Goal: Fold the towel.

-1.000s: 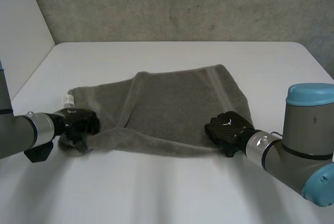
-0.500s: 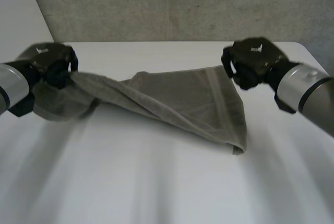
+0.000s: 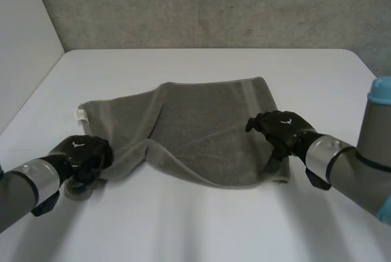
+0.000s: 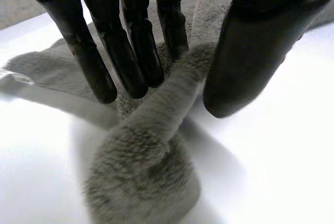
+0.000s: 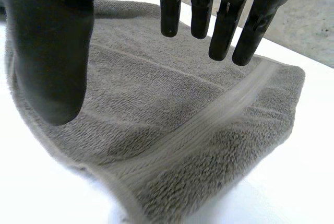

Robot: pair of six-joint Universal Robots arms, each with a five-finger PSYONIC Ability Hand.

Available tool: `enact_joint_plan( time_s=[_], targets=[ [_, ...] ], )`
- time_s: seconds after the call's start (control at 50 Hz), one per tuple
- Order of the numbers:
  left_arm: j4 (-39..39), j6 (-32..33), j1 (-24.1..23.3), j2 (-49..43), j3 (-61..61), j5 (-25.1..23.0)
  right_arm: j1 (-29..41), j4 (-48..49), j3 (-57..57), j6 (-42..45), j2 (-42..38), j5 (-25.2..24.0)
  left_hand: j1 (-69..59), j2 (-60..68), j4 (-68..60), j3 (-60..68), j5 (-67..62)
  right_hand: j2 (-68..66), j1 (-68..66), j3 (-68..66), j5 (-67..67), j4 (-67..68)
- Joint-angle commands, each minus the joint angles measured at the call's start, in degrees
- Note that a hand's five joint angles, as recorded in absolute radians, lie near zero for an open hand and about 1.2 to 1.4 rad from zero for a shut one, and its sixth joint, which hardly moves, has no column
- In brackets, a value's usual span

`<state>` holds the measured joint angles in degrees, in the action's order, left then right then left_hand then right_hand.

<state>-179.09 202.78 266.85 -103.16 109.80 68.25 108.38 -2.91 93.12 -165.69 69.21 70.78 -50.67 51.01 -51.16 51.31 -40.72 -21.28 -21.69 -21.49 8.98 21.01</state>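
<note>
A grey towel (image 3: 201,127) lies on the white table (image 3: 195,225), its left part folded over with a raised crease. My left hand (image 3: 82,152) is at the towel's near-left corner. In the left wrist view that bunched corner (image 4: 151,145) runs between its fingers (image 4: 130,46) and thumb (image 4: 245,62), which close on it. My right hand (image 3: 282,127) hovers over the towel's right edge. The right wrist view has its fingers (image 5: 224,20) straight and spread above the striped border (image 5: 209,125), holding nothing.
A white label (image 3: 80,114) sticks out at the towel's far-left corner. Bare table lies in front of the towel and beyond it up to the grey wall (image 3: 201,5). My right arm (image 3: 360,170) reaches in from the near right.
Half a second ago both hands were raised high with the towel held up by the left one only. Now both are low near the table, the towel lies flat, and the right hand is empty.
</note>
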Motion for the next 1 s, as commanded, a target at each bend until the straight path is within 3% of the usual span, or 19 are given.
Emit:
enact_joint_plan(
  time_s=[0.02, 0.22, 0.32, 0.56, 0.6, 0.62, 0.66, 0.68, 0.7, 0.88, 1.0],
  targets=[
    [0.06, 2.10, 2.45, 4.01, 2.26, -0.40, -0.89, 6.05, 9.43, 0.81, 4.96, -0.29, 12.50, -12.83, 12.98, -13.13, 12.55, 2.62, 3.03, 2.83, -0.32, -2.35],
    [0.59, 2.27, 1.39, 9.82, 6.65, -0.49, -2.48, 12.40, 13.93, 2.92, 3.56, -0.38, 19.09, -19.43, 19.58, -19.73, 19.15, 0.43, 0.84, 0.64, 1.87, -0.16],
    [0.33, 2.27, 1.65, 14.64, 7.89, -0.58, -2.74, 15.64, 13.05, 6.69, -1.00, 0.33, 21.44, -21.77, 21.93, -22.08, 21.49, -6.94, -6.53, -6.73, 9.25, 7.21],
    [0.06, 1.75, 3.24, 14.48, 2.26, -0.40, -2.56, 17.58, 10.06, 7.14, -6.72, 1.03, 22.29, -22.62, 22.78, -22.93, 22.34, -16.05, -15.64, -15.84, 18.36, 16.32],
    [-0.11, 1.48, 3.15, 12.29, -0.10, -0.31, -2.91, 17.93, 9.97, 7.05, -6.72, 0.77, 25.47, -25.80, 25.96, -26.10, 25.52, -29.09, -28.68, -28.88, 31.40, 29.36],
    [-0.12, 1.48, 3.15, 12.28, -0.11, -0.31, -2.92, 17.93, 9.97, 7.05, -6.72, 0.77, 25.49, -25.82, 25.98, -26.12, 25.54, -29.17, -28.76, -28.96, 31.48, 29.44],
    [-0.20, 1.48, 2.28, 8.34, -2.91, -0.05, -3.88, 18.02, 9.71, 6.96, -6.29, 0.68, 27.50, -27.83, 27.99, -28.14, 27.55, -46.74, -46.33, -46.53, 49.05, 47.01],
    [-0.20, 1.48, 2.27, 8.32, -2.93, -0.05, -3.88, 18.02, 9.71, 6.96, -6.28, 0.68, 27.50, -27.84, 27.99, -28.14, 27.56, -46.83, -46.42, -46.62, 49.14, 47.10],
    [-0.12, 1.48, 2.10, 6.41, -4.14, 0.04, -4.32, 18.11, 9.54, 6.87, -6.11, 0.59, 27.50, -27.84, 27.99, -28.14, 27.56, -57.49, -57.08, -57.28, 59.80, 57.76],
    [1.02, 1.66, 1.22, -5.81, -10.39, 0.30, -7.48, 18.81, 7.95, 6.17, -5.06, 0.68, 26.66, -27.00, 27.15, -27.30, 26.72, -58.72, -58.31, -58.51, 61.02, 58.99],
    [2.96, 1.83, 1.30, -7.94, -10.22, -0.22, -8.10, 18.81, 8.04, 6.08, -4.61, 0.68, 26.16, -26.49, 26.65, -26.80, 26.21, -58.72, -58.31, -58.51, 61.02, 58.99]
  ],
)
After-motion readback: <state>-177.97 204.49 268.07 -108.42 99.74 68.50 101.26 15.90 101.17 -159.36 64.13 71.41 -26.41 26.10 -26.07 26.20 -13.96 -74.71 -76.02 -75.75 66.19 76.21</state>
